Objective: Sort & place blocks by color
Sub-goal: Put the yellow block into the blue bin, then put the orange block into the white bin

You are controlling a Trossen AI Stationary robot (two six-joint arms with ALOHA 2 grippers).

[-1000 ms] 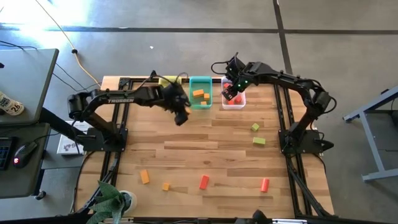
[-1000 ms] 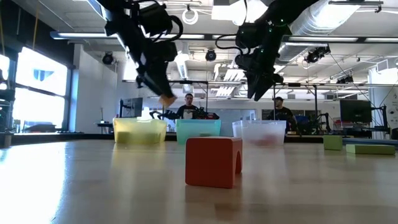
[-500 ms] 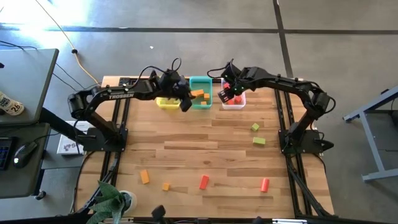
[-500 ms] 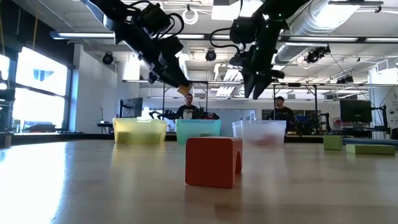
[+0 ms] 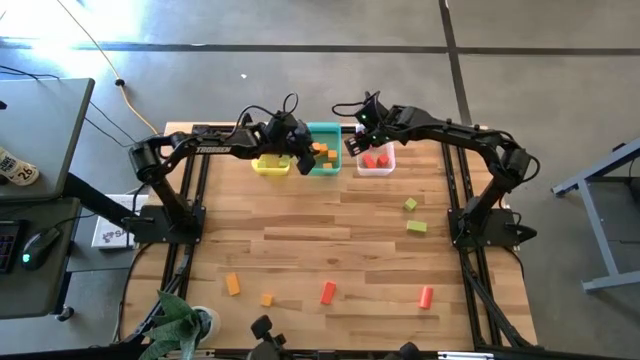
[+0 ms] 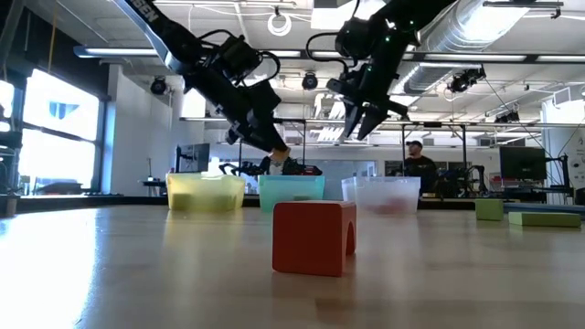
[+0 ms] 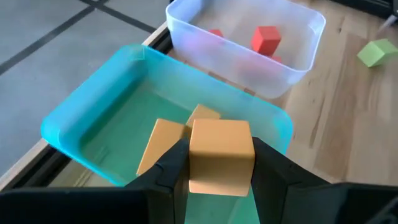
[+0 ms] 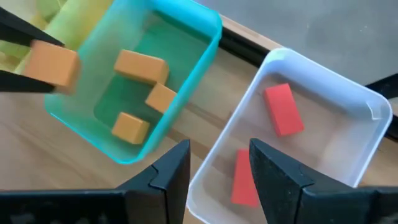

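Observation:
My left gripper (image 5: pixel 303 160) is shut on an orange block (image 7: pixel 221 155) and hangs over the teal bin (image 5: pixel 322 168), which has three orange blocks (image 8: pixel 141 65) lying in it. My right gripper (image 8: pixel 217 180) stands open and empty above the near left corner of the clear bin (image 5: pixel 376 168), where two red blocks (image 8: pixel 283 109) lie on the bottom. The yellow bin (image 5: pixel 268 166) stands left of the teal one. In the low view, both grippers (image 6: pixel 279 151) (image 6: pixel 358 123) hang above the row of bins. My left gripper pinches the orange block by two opposite side faces (image 7: pixel 194 155) between its two fingers. The fingers slant down toward the far right. The block is lifted clear, roughly level, above the teal bin.
Loose blocks lie on the wooden table: two green ones (image 5: pixel 411 204) (image 5: pixel 416 227) at the right, two orange ones (image 5: pixel 232 284) (image 5: pixel 267 299) and two red ones (image 5: pixel 327 292) (image 5: pixel 426 296) near the front edge. The middle of the table is bare wood.
My left gripper has carried the orange block toward the table's far right, from beside the yellow bin to over the teal bin, staying at about the same height and tipping further down. My right gripper has rolled about its wrist and shifted slightly toward the teal bin.

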